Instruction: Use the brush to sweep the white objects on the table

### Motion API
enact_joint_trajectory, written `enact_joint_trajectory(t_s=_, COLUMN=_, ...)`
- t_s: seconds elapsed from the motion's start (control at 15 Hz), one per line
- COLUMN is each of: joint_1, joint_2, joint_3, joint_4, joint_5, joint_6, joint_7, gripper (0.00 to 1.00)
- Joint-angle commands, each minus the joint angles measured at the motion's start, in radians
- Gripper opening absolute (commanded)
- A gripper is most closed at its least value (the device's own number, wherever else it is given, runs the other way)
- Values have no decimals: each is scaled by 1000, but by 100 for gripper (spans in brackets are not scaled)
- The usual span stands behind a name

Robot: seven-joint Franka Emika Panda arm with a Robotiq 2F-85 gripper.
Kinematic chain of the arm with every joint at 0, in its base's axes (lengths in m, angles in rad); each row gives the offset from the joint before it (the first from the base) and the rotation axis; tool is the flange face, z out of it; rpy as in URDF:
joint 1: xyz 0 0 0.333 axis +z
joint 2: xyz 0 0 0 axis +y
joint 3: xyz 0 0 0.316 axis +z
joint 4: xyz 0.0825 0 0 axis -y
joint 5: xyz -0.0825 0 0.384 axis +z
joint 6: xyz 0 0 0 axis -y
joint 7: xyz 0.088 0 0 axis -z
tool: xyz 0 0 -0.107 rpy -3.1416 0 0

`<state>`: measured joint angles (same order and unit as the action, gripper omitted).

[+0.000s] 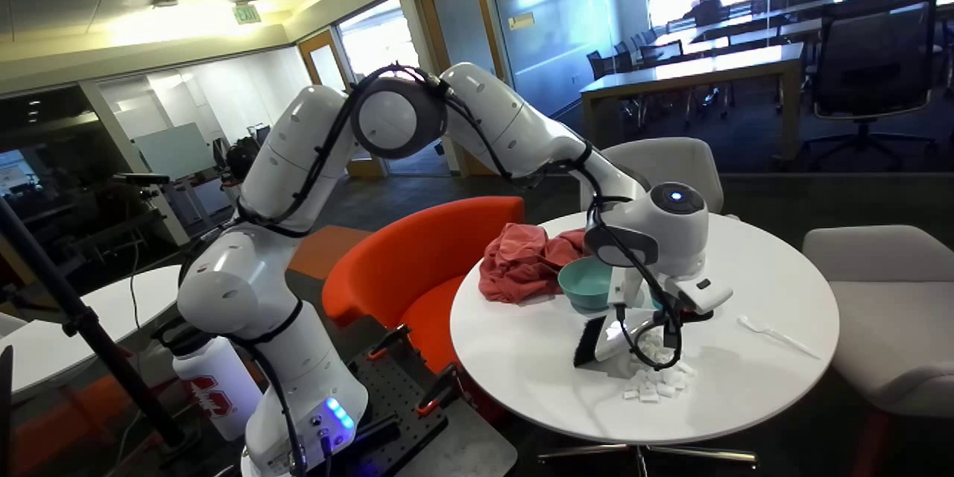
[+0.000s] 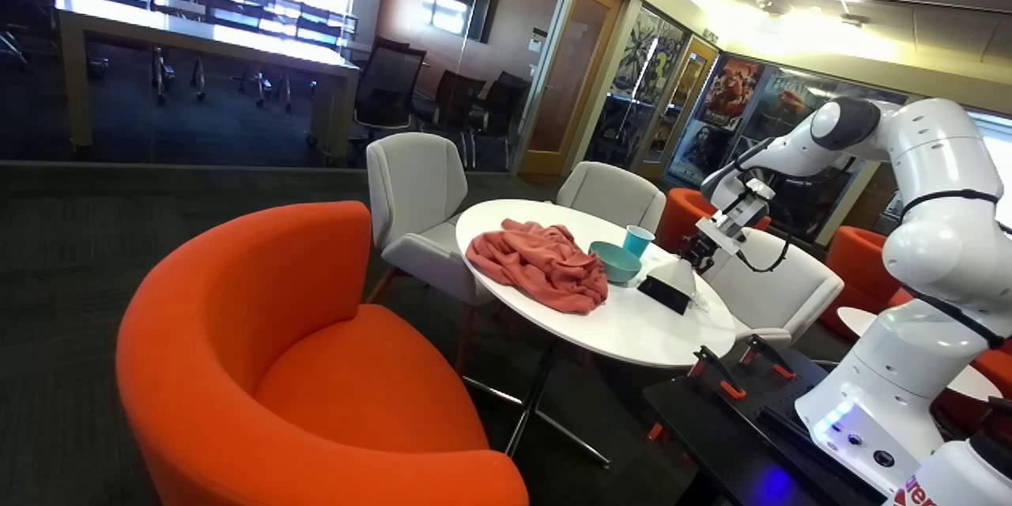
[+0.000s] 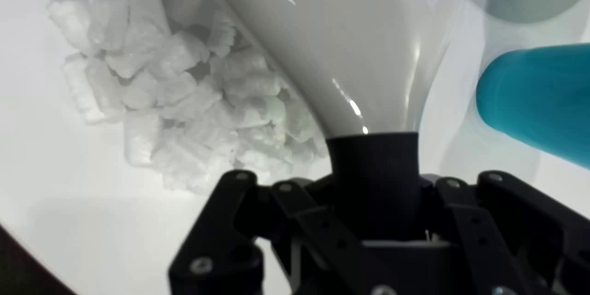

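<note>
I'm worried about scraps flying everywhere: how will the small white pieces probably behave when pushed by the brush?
The white foam-like pieces look puffy, so they're probably light for their size and could scatter. Their blunt, stubby shapes suggest tumbling or sliding rather than rolling far. Heaped together, they may initially move as a clump.

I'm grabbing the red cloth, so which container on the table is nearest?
The wide teal bowl, right beside the red cloth; the narrow blue cup stands farther off.

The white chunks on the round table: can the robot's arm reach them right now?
Probably yes: its hand holds the brush right beside the white chunks, with nothing visible between them; the blue cup stands on the brush's other side.
</note>
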<state>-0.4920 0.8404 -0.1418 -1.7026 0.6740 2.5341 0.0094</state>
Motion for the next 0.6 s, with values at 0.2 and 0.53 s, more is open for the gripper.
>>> enact_joint_trajectory(t_s=0.2, joint_1=-15, joint_2=17, joint_3=20, joint_4=58, joint_5=41, joint_6=-13, joint_7=76, gripper=0)
enact_joint_trajectory(t_s=0.53, joint_1=20, joint_2=41, joint_3=-10, joint_4=87, joint_5=10, joint_6=-15, joint_7=179, gripper=0)
